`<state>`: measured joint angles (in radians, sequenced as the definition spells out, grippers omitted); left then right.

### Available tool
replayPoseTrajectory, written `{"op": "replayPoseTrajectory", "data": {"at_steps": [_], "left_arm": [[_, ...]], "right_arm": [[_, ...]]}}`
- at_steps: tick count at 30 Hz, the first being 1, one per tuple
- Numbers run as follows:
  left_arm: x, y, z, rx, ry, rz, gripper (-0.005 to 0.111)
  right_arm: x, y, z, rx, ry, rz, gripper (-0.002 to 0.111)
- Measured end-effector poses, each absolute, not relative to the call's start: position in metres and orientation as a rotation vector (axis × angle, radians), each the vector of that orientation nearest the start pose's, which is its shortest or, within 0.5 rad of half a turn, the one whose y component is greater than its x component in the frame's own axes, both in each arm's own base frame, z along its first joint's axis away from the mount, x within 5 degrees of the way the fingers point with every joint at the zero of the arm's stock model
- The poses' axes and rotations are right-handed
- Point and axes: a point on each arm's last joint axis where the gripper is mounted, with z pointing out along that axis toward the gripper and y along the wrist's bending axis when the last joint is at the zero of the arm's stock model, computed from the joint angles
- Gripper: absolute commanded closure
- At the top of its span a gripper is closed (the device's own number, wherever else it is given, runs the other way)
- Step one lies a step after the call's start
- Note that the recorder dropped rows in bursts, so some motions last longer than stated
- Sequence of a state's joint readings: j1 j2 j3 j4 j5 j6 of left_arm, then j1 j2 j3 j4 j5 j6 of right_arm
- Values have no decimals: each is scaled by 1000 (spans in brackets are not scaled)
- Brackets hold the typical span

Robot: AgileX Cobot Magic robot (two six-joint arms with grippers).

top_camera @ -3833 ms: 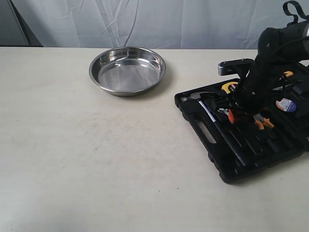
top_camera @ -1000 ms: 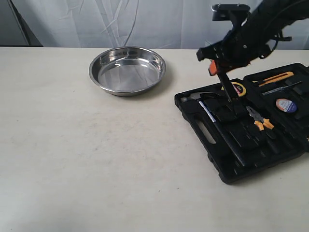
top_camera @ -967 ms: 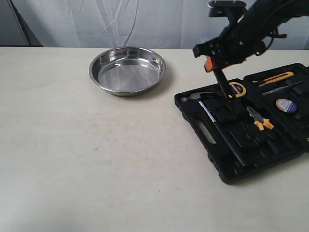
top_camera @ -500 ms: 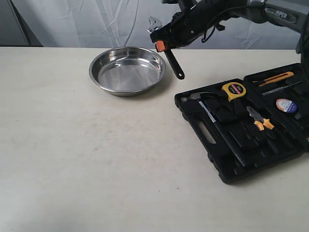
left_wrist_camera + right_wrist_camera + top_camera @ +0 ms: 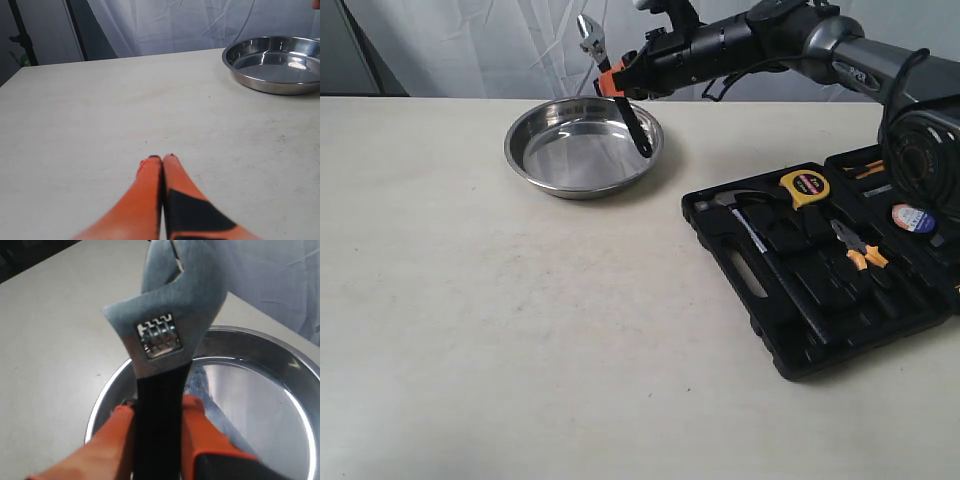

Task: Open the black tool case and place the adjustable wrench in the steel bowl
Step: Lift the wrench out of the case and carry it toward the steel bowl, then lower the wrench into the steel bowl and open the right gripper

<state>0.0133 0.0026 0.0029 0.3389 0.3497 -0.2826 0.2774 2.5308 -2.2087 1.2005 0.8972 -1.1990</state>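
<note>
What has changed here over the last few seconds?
The right gripper took hold of the wrench in the tool case, lifted it out and carried it left. It now holds it over the bowl. The bowl and the case stayed put.

Lab test setup, bare pale tabletop [image 5: 520,330], white draped backdrop [image 5: 470,45]

A pale, faintly scuffed table [image 5: 520,330] is shown, backed by a white curtain. Two things are set directly on it: a steel bowl [image 5: 575,158] toward the far side, and a black tool case [image 5: 800,362], laid open, at the right. They are apart, not touching.
</note>
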Motion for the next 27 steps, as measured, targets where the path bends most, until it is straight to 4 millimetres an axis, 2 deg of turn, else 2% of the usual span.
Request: {"op": "replayPoseTrajectory", "data": {"at_steps": [9, 14, 21, 25, 27], "left_arm": [[53, 11, 182, -59, 1820, 140, 107], [53, 11, 182, -59, 1820, 140, 107], [53, 11, 182, -59, 1820, 140, 107], [53, 11, 182, -59, 1820, 140, 107], [53, 11, 182, -59, 1820, 140, 107]], "right_arm": [[516, 213, 169, -924, 1801, 1033, 109], [519, 208, 156, -908, 1780, 1077, 109], [533, 184, 137, -763, 1725, 1117, 109], [536, 182, 130, -699, 1700, 1148, 109], [536, 182, 120, -687, 1705, 1172, 109]]}}
